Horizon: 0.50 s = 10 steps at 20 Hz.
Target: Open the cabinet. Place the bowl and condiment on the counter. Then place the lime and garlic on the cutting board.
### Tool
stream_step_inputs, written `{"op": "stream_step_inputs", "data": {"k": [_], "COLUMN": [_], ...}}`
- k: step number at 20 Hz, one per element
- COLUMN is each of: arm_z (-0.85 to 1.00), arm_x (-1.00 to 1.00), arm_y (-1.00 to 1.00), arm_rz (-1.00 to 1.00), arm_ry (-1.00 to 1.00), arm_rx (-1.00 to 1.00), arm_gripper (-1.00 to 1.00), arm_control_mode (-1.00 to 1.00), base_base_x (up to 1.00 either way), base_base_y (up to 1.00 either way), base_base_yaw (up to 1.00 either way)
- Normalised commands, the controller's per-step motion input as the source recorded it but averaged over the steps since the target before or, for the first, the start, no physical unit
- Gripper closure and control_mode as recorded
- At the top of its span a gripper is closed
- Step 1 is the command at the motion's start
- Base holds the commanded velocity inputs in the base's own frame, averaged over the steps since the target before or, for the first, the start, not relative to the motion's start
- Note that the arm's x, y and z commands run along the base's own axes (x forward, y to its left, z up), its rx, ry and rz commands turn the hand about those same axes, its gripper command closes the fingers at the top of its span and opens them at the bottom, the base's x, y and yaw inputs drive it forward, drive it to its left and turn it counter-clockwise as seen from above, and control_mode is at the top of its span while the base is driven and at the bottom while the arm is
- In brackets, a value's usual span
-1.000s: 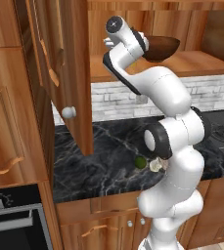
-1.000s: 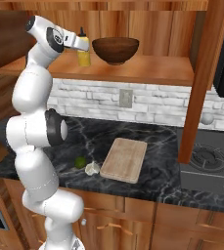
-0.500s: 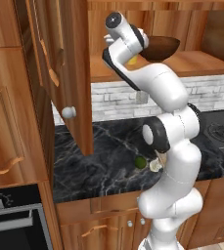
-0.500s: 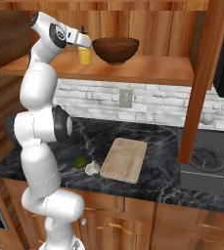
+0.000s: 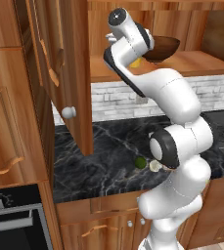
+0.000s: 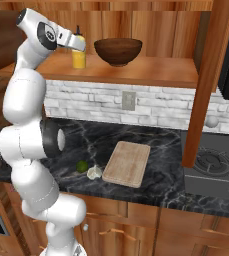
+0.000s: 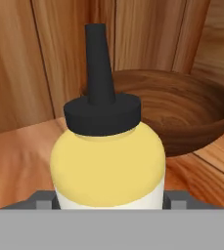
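Reaching into the opened cabinet, the white arm in the left base view stretches up past the swung-out cabinet door [image 5: 77,73] toward the shelf, where the wooden bowl [image 5: 162,47] sits and a sliver of the yellow condiment bottle [image 5: 136,62] peeks from behind the wrist; the lime [image 5: 140,162] and garlic [image 5: 155,166] lie on the dark counter [image 5: 99,166] below. From the right base view, the gripper [image 6: 77,44] sits at the bottle's yellow body, the bowl stands just beside it on the shelf [image 6: 151,70], and the cutting board [image 6: 127,163] lies bare on the counter, the lime and garlic just to its left. Through the hand view, the bottle looms close with the bowl behind it; whether the jaws have closed on it cannot be told. By this evidence only the cabinet step is done: bowl, condiment, lime and garlic all await moving
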Motion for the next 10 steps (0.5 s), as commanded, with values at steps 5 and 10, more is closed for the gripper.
{"op": "stream_step_inputs", "data": {"k": [5,10], "arm_z": [-0.4,-0.03], "arm_x": [-1.0,-1.0], "arm_y": [-0.12,-0.22], "arm_rz": [0.1,0.11], "arm_ry": [-0.14,-0.11], "arm_rx": [0.05,0.08], "arm_gripper": [1.0,1.0], "arm_control_mode": [-1.0,-1.0], "base_base_x": [0.0,0.0], "base_base_y": [0.0,0.0], "base_base_yaw": [0.0,0.0]}}
